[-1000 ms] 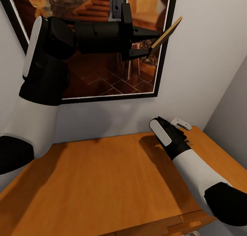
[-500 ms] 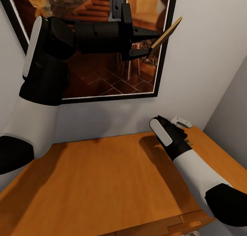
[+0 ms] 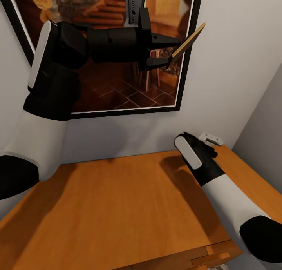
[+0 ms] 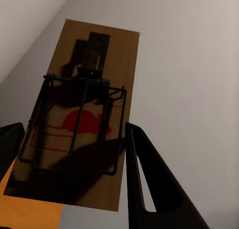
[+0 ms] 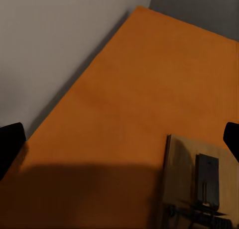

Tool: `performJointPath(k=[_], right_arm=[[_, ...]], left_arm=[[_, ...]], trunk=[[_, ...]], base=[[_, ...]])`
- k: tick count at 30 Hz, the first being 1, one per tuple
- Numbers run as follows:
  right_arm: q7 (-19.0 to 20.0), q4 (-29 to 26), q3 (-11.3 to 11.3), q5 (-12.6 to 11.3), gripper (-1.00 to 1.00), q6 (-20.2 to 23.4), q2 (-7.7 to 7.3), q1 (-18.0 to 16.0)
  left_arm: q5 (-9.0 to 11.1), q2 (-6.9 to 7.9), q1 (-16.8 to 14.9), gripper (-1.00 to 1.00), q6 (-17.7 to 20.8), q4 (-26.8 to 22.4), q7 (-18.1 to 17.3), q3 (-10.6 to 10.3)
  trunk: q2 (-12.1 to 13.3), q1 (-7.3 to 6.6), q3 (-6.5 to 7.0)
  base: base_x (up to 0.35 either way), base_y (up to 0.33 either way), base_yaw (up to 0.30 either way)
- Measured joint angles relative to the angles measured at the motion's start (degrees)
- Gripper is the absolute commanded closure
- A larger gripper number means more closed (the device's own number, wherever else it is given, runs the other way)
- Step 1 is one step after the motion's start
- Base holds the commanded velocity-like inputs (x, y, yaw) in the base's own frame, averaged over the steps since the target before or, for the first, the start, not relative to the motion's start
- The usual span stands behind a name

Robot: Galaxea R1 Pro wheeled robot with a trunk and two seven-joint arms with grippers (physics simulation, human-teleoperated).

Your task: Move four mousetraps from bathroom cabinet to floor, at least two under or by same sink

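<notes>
Head view: left gripper raised before framed picture, fingers pinching mousetrap, likely lifted for carrying. Right gripper low over cabinet rear corner; finger state not discernible.

Left wrist view: trap clamped edgewise, grey wall behind.

Right wrist view: second mousetrap flat on orange surface, fingers spread either side.

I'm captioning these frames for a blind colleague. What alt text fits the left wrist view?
A tan wooden mousetrap with dark wire parts and a red mouse print is held between the left gripper's black fingers, raised in front of a plain pale wall. A sliver of orange cabinet top shows beneath it.
</notes>
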Motion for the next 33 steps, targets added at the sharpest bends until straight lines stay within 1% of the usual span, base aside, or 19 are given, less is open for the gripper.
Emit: performJointPath(k=[3,7,10,13,18,21,22,26,33], right_arm=[[0.0,-0.15,-0.08,0.0,-1.0,0.01,-0.23,0.72],[0.0,-1.16,-0.11,-0.08,-1.0,0.02,-1.18,1.32],[0.0,-2.44,-0.11,-0.13,-1.0,0.02,-1.89,2.76],[0.0,-4.51,-0.17,-0.13,-1.0,-0.01,-2.21,4.61],[0.0,-7.1,-0.32,-0.13,-1.0,-0.07,-2.34,6.23],[0.0,-7.54,-0.91,-0.11,-1.0,-0.07,-2.36,6.44],[0.0,-7.66,-1.46,-0.1,-1.0,-0.07,-2.36,6.49],[0.0,-7.86,-2.52,-0.09,-1.0,-0.02,-2.37,6.56],[0.0,-7.96,-2.87,-0.09,-1.0,0.02,-2.37,6.58]], left_arm=[[0.02,0.0,0.0,1.0,0.02,0.13,0.0,-0.02],[0.02,0.0,0.0,1.0,0.0,0.19,0.0,-0.03],[0.02,0.0,0.0,1.0,-0.03,0.21,0.0,-0.04],[0.02,0.0,0.0,1.0,0.01,0.23,0.0,-0.04],[0.02,0.0,0.0,1.0,0.02,0.25,0.0,-0.04],[0.02,0.0,0.0,1.0,0.03,0.23,0.0,-0.04],[0.02,0.0,0.0,1.0,0.03,0.22,0.0,-0.04],[0.02,0.0,0.0,1.0,0.01,0.22,0.0,-0.04],[0.09,0.0,0.0,1.0,-0.03,0.23,0.0,-0.04]], trunk=[[0.0,0.0,0.0],[0.0,0.0,0.0],[0.0,0.0,0.0],[0.0,0.0,0.0],[0.0,0.0,0.0],[0.0,0.0,0.0],[0.0,0.0,0.0],[0.0,0.0,0.0],[0.0,0.0,0.0]], base=[[0.0,0.0,0.0],[0.0,0.0,0.0],[0.0,0.0,0.0],[0.0,0.0,0.0],[0.0,0.0,0.0],[0.0,0.0,0.0],[0.0,0.0,0.0],[0.0,0.0,0.0],[-0.006,0.0,0.0]])
